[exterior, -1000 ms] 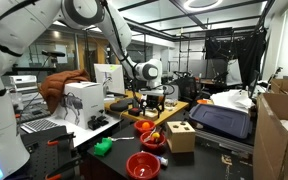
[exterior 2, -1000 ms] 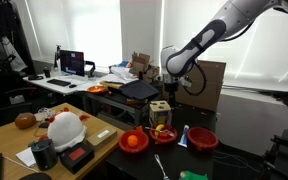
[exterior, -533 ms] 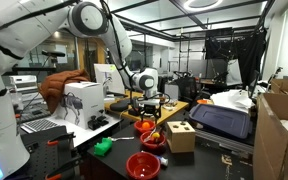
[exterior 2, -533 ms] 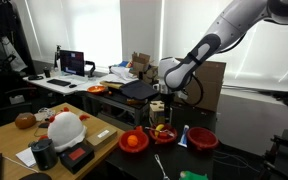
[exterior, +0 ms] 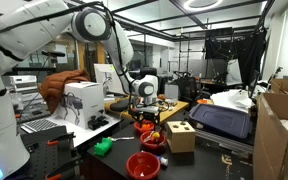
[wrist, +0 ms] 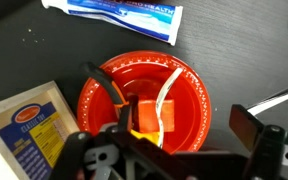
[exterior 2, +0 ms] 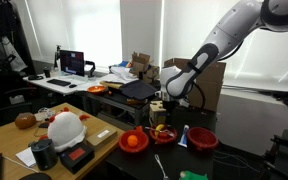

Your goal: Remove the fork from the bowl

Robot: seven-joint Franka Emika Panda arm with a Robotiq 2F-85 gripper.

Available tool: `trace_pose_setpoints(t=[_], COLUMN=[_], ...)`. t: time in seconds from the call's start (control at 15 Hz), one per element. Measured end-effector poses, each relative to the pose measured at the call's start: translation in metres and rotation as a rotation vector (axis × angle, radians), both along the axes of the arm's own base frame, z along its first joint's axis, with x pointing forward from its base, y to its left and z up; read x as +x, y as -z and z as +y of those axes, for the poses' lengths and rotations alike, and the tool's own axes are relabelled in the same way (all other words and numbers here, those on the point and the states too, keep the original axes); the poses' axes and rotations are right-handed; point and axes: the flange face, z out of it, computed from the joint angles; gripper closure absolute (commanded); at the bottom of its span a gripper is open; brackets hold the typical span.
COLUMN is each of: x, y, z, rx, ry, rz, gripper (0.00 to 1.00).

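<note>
The small red bowl fills the middle of the wrist view. It holds an orange block, a yellow piece and a pale fork that leans from the inside up to the rim. My gripper is open, right above the bowl, with its fingers on either side of the fork and nothing held. In both exterior views the gripper hangs just over the bowl, next to the wooden block box.
A blue and white tube lies beside the bowl. The block box touches its other side. A second utensil lies on the dark tabletop. Two more red bowls stand nearby. A green object lies at the table edge.
The arm has come down, bringing the open gripper close above the small red bowl. The things on the table have not moved.
</note>
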Motion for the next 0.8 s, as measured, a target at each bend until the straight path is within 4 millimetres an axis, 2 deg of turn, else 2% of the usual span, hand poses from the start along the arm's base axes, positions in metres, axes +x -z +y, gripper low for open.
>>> trace_pose_setpoints(t=[0.8], x=[-0.008], y=[0.031], z=[0.008], rx=[0.013], ry=[0.014], rz=[-0.012], gripper=[0.0])
